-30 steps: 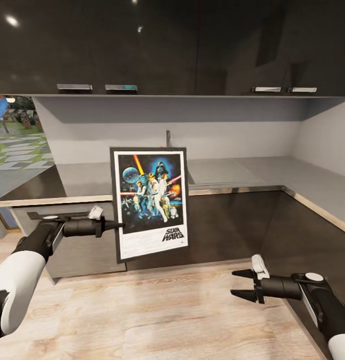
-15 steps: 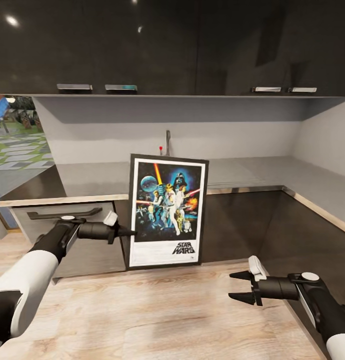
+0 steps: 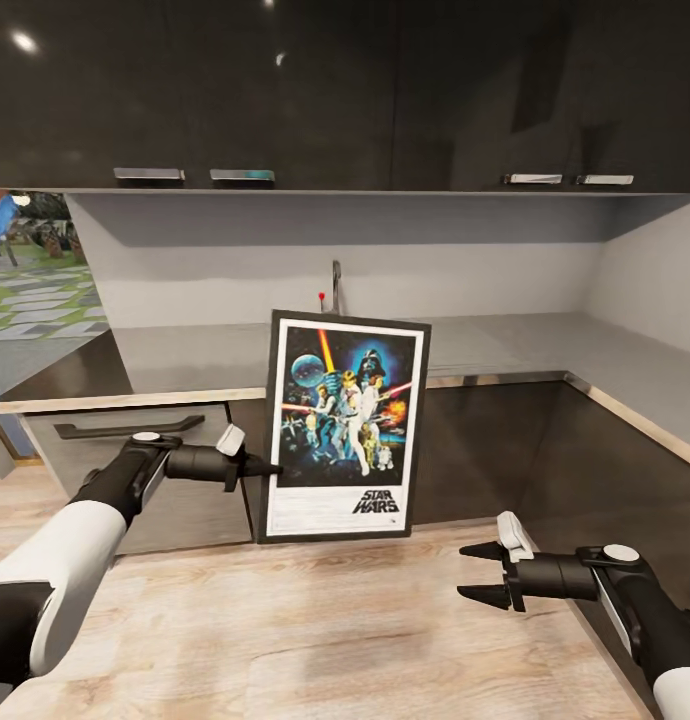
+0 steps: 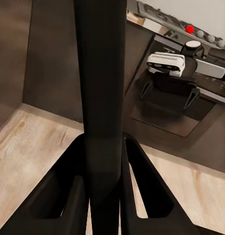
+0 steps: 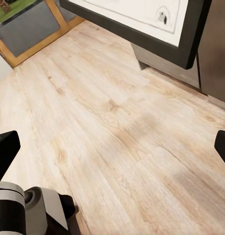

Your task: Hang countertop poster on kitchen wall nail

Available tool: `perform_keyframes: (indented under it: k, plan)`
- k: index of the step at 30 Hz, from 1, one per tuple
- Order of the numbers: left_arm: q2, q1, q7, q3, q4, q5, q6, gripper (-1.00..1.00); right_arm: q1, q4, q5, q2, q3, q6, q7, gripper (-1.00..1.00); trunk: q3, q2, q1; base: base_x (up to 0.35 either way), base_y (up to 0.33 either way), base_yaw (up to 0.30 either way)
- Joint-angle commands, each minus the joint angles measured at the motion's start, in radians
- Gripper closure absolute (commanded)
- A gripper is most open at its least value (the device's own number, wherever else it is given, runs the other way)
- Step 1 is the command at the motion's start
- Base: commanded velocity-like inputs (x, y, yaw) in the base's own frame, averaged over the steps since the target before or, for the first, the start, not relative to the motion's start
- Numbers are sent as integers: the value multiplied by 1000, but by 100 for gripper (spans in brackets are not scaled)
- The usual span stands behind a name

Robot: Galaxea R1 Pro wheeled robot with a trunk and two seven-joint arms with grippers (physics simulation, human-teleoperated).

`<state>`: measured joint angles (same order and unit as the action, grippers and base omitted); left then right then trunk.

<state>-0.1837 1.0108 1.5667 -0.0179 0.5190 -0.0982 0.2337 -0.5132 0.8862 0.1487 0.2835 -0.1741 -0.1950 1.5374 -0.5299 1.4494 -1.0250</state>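
Note:
The poster (image 3: 347,425) hangs upright in the air in front of the dark base cabinets, tilted slightly, its Star Wars artwork facing me. My left gripper (image 3: 270,468) is shut on the poster's left edge near the bottom. In the left wrist view the poster (image 4: 100,88) is a dark edge-on strip pinched between the fingers (image 4: 142,176). My right gripper (image 3: 475,572) is open, low and to the right of the poster, holding nothing. The poster's lower corner (image 5: 156,19) appears in the right wrist view. The grey kitchen countertop (image 3: 185,355) runs behind the poster.
A small red-headed pin (image 3: 322,296) sits on the grey back wall beside a thin upright faucet (image 3: 336,275). Dark upper cabinets (image 3: 285,90) hang overhead. The countertop turns a corner along the right (image 3: 635,380). Wooden floor (image 3: 315,620) lies below both arms.
My left gripper has carried the poster to the right and slightly down, uncovering the red pin on the wall. The right gripper has barely moved.

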Motion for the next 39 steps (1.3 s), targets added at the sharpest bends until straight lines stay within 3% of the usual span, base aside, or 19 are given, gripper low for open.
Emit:
perform_keyframes:
  k: [1,7,20,24,25,34,38,39]
  plan:
    - [0,1,4,-2,1,-3,4,100,-1,1,6,0,-3,-11,6,-100,-1,1,0,0,0,0]
    - [1,0,4,-8,3,-3,-51,100,-1,1,7,2,-4,-11,6,-100,-1,1,0,0,0,0]
    - [-4,0,4,-21,29,-2,-61,100,-2,0,7,-2,-4,-8,-17,-100,-1,1,0,0,0,0]
    - [-4,0,4,-72,45,-1,-61,100,-15,-1,6,-4,-4,-8,-54,-100,-1,1,0,0,0,0]
    - [-3,0,4,-102,47,-1,-61,100,-23,-3,6,-4,-4,-7,-62,-100,-1,1,0,0,0,0]
    - [1,0,4,-135,65,3,-46,100,-32,-4,6,-3,-4,-6,-69,-100,-1,1,0,0,0,0]
    - [8,0,4,-135,101,43,-25,100,-33,-4,7,-2,-4,-6,-69,-100,-1,1,0,0,0,0]
    - [9,0,4,-134,116,66,-20,100,-33,-4,7,-2,-4,-5,-69,-100,-1,1,0,0,0,0]
